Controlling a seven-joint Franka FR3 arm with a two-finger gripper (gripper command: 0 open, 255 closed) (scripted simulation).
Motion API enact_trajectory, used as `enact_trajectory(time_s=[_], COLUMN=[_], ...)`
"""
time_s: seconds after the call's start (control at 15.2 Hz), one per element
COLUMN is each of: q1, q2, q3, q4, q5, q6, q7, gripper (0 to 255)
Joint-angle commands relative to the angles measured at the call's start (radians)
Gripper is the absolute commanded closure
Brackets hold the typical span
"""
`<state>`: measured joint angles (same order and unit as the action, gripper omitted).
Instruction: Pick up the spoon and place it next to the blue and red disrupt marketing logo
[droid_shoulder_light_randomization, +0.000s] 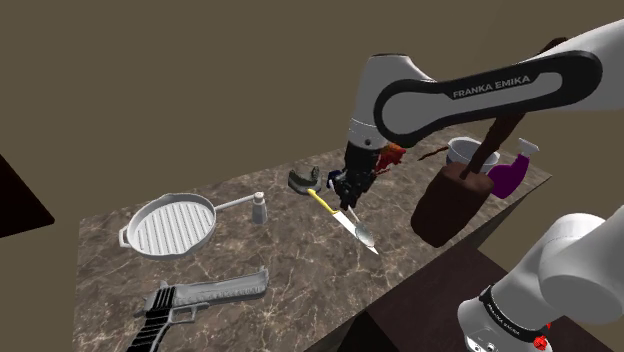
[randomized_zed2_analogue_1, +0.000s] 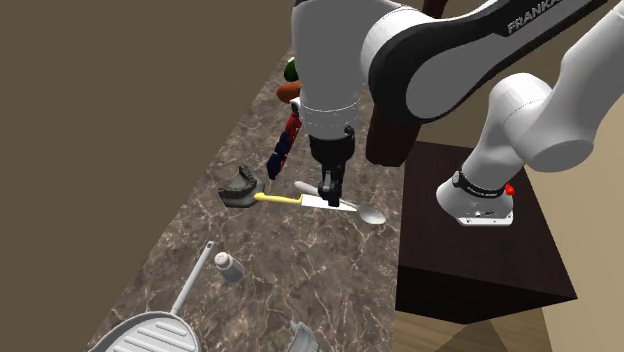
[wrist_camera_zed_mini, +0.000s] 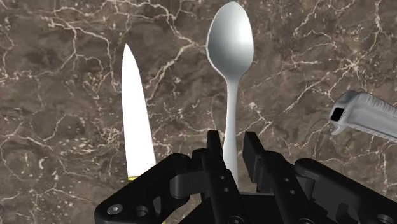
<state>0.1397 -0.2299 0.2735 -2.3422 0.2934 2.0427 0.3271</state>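
Marble counter (droid_shoulder_light_randomization: 300, 265): the spoon (wrist_camera_zed_mini: 230, 51) lies bowl-up on the stone, its bowl pointing away from the gripper (wrist_camera_zed_mini: 232, 143) and its slim handle running back between the two black fingers (wrist_camera_zed_mini: 214, 149). The fingers stand open on both sides of the handle and do not yet clasp it (a gap can be made out between the handle and one finger). In the shoulder view the spoon's bowl (droid_shoulder_light_randomization: 366, 238) rests near the counter's front edge, with the gripper (droid_shoulder_light_randomization: 345, 192) set down over the handle end. A knife (randomized_zed2_analogue_1: 300, 199) with a yellow handle and white blade lies just beside the spoon, the blade roughly parallel to the spoon's handle. The blue and red logo (randomized_zed2_analogue_1: 286, 140) stands toward the wall side of the counter, beyond the knife and apart from the spoon. A grey curved piece (randomized_zed2_analogue_1: 240, 188) sits at the knife's handle end. Farther along the counter are a small shaker (droid_shoulder_light_randomization: 259, 208), a white grill pan (droid_shoulder_light_randomization: 165, 222) and a grey-and-black pistol (droid_shoulder_light_randomization: 200, 295). A brown knife block (droid_shoulder_light_randomization: 450, 200) stands behind the arm.
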Motion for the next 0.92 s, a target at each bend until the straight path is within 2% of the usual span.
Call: enact_trajectory(time_s=[0.0,0.46,0.86], q1=[-0.021,-0.099,-0.175], q2=[-0.028,-0.11,-0.137], q3=[-0.032,-0.151,-0.256], q4=[-0.029,-0.107,-0.128], q5=[-0.006,-0.053,-0.116], q6=[-0.009,-0.05,-0.081], q7=[-0.052,-0.219,-0.36], gripper=[255,255,255])
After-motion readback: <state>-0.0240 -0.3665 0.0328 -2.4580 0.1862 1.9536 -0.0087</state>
